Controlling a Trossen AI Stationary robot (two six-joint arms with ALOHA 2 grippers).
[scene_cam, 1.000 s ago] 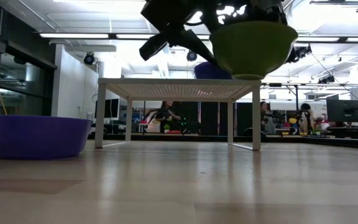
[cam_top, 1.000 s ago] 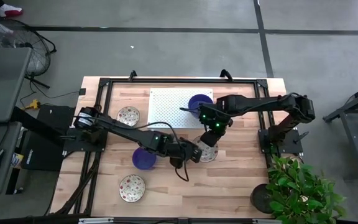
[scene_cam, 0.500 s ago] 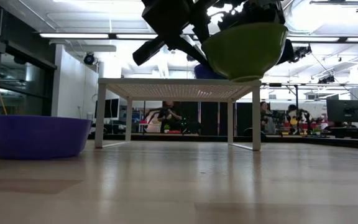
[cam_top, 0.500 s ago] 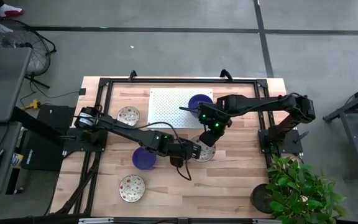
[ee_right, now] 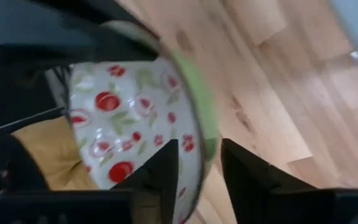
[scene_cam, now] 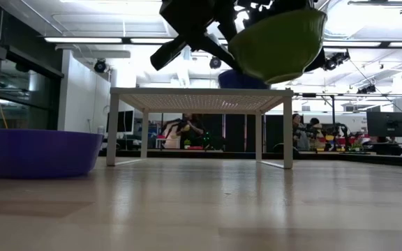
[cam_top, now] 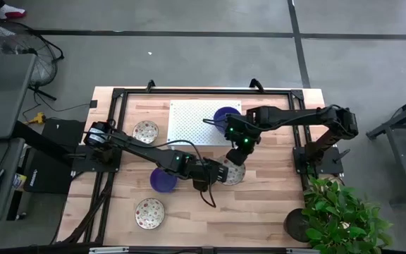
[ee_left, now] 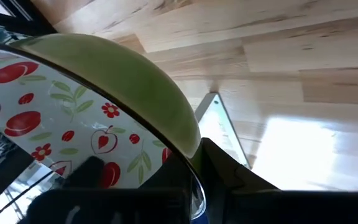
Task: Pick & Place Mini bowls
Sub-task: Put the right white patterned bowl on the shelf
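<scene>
Green-backed, cherry-print bowl [cam_top: 234, 171] is held in mid-air, centre-right of table [cam_top: 280, 204], in front of rack [cam_top: 189, 120]; low view shows it tilted, well clear of the wood.

L gripper [cam_top: 224, 171]: fingers clamped on bowl's rim, one in, one out (L wrist view). R gripper [cam_top: 242, 150]: fingers apart astride the rim on its far side, gripping nothing (R wrist view).

Others: blue bowl [cam_top: 225, 116] sits on rack; 2nd blue bowl [cam_top: 162, 180] on table under L arm; two white bowls on table, one left of rack [cam_top: 145, 131], one near front edge [cam_top: 149, 212].

Step (my read): R-to-L handover, L now carries. To do well: R backs straight off rim w/o nudging it; L levels bowl before travel, since rim pinch + tilt = slip risk.

Vs 1 s ago: L fingers then parted, now shut on rim; R then shut, now let go. Bowl then hung level, now tipped and slightly higher. Table bowls unmoved.
</scene>
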